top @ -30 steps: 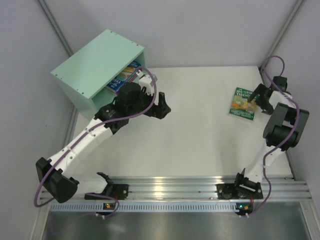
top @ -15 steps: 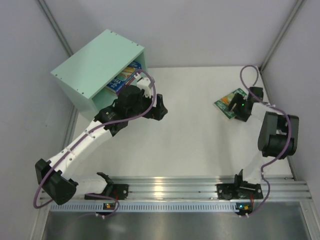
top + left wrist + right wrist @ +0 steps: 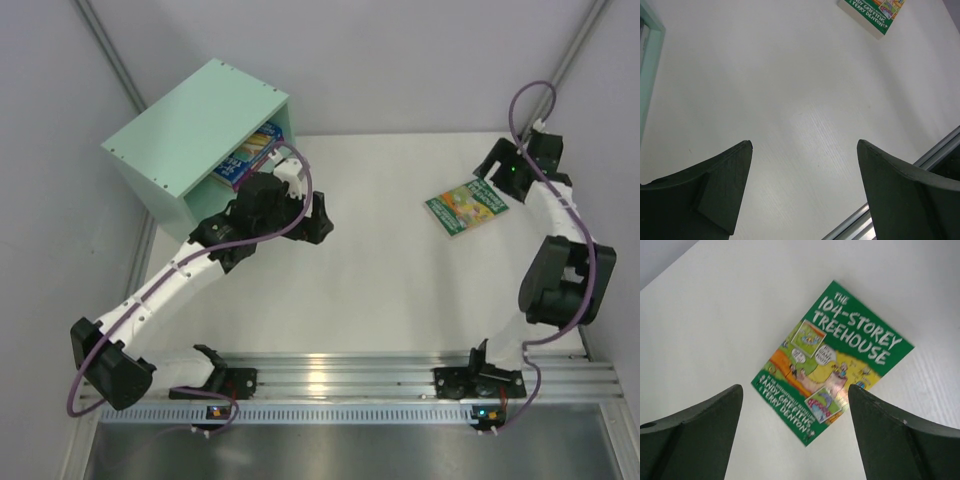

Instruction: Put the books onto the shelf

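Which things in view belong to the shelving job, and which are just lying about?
Job: green book lying flat; mint-green shelf; books already inside it.
Just there: table; aluminium rail at its near edge.

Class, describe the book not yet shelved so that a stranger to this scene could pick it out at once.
Start at the white table and look to its far right part, away from the mint-green shelf at far left. There one thin book lies flat, cover up. Unlike the books in the shelf, it is green with a yellow picture, titled The 104-Storey Treehouse.
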